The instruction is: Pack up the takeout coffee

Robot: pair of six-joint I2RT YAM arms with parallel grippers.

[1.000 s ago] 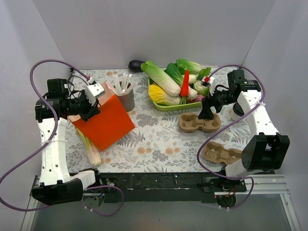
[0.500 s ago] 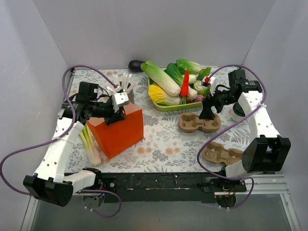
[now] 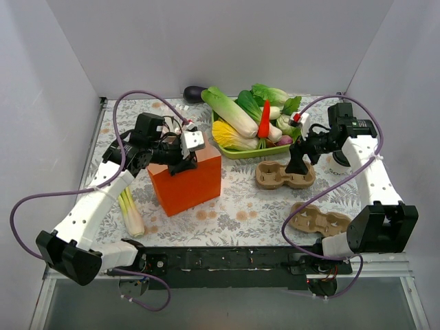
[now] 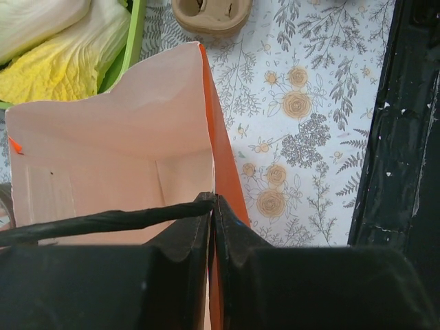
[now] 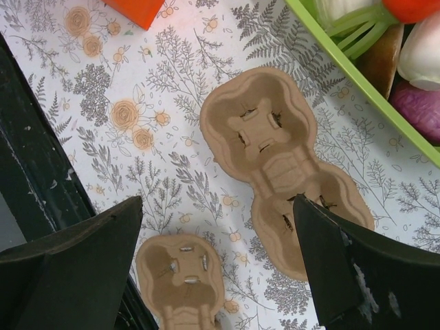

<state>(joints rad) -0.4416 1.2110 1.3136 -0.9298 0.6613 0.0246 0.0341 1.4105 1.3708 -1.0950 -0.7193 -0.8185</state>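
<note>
Clamping down on the top edge of an orange paper bag [image 3: 189,182], the left pincer [image 4: 213,206] has its two fingers pressed together, with the bag's rim and its black cord handle [image 4: 103,221] pinched between them. The bag stands upright on the flowered table [image 3: 234,203], and its mouth gapes open below the left wrist camera, showing a pale inside. From above, the left pincer [image 3: 181,162] sits at the bag's near top edge. A leek [image 3: 130,210] lies on the table just left of the bag.

The right pincer [image 5: 216,199] is spread wide and grips nothing. It hangs over a brown pulp cup tray [image 5: 275,151] with two wells, which lies just in front of a green tray of vegetables [image 3: 242,154]. In the overhead view the right pincer [image 3: 297,163] is at that pulp tray's far edge. A second pulp tray [image 3: 316,220] lies nearer the arm bases, well apart from the bag.

No view shows the coffee cup plainly, so I cannot tell where it lies relative to either pincer. A dark round shape [image 3: 337,159] just behind the right arm is mostly hidden, and I cannot tell what it is.
</note>
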